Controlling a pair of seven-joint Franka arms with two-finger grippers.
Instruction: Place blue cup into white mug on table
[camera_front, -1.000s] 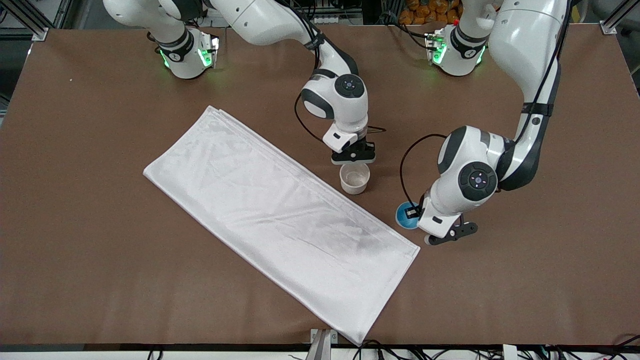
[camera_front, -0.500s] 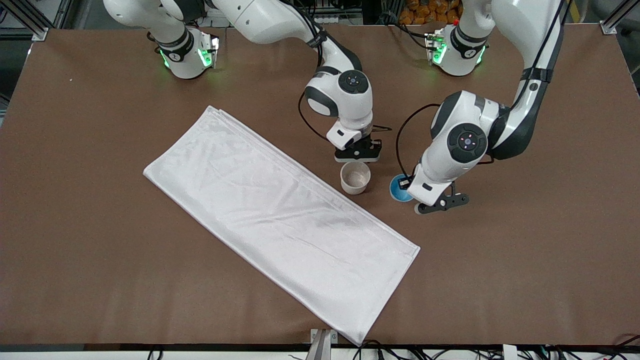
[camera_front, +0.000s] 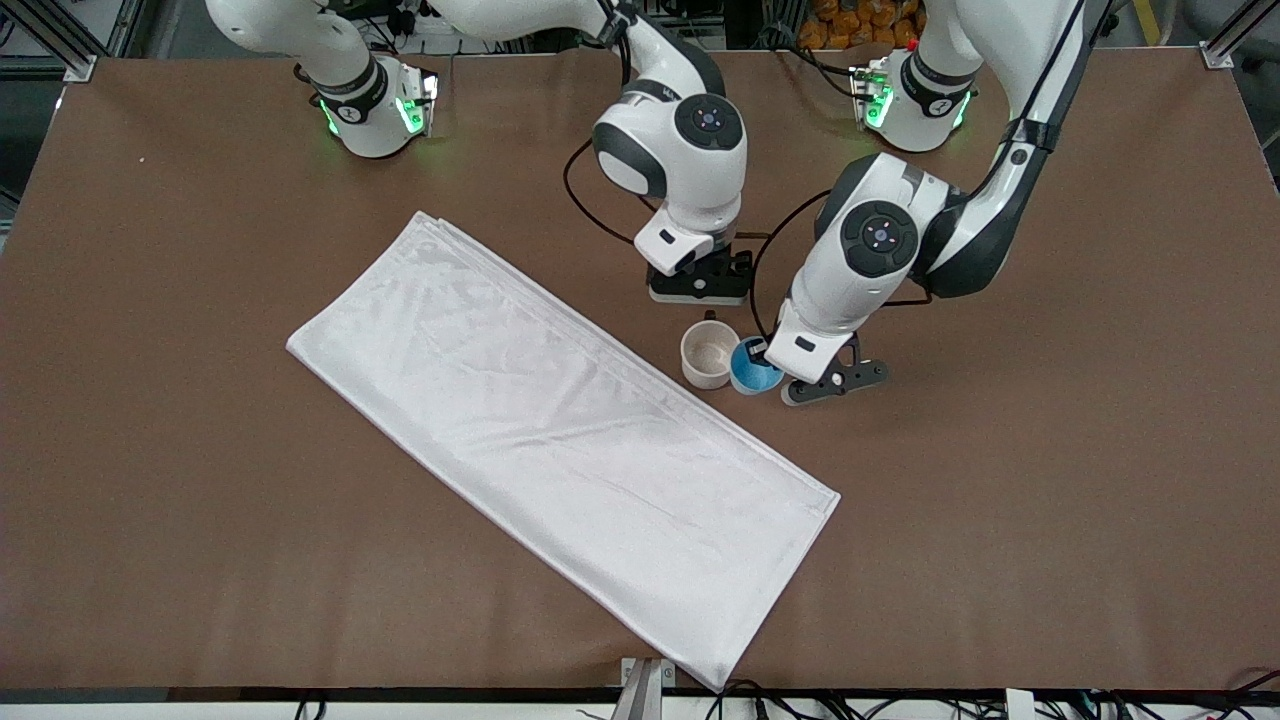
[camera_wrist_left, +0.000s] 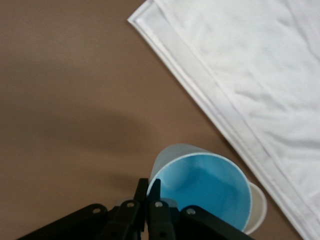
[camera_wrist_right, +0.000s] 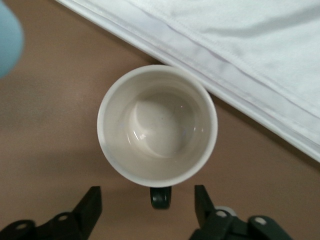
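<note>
My left gripper (camera_front: 760, 352) is shut on the rim of the blue cup (camera_front: 753, 370) and holds it upright, close beside the white mug (camera_front: 709, 354) on the side toward the left arm's end. In the left wrist view the fingers (camera_wrist_left: 150, 189) pinch the cup's wall (camera_wrist_left: 205, 192), and the mug's rim (camera_wrist_left: 258, 210) shows past the cup. My right gripper (camera_front: 703, 296) is open and empty over the brown table (camera_front: 1050, 450), by the mug's black handle (camera_wrist_right: 161, 196). In the right wrist view the mug (camera_wrist_right: 157, 125) stands empty, with the blue cup (camera_wrist_right: 7, 40) at the edge of the picture.
A long white folded cloth (camera_front: 560, 440) lies slantwise across the middle of the table, its edge close by the mug on the side toward the right arm's end. It also shows in both wrist views (camera_wrist_left: 250, 75) (camera_wrist_right: 240, 45).
My left gripper has carried the blue cup from a spot nearer the front camera up beside the mug. My right gripper has drawn back from the mug toward its base.
</note>
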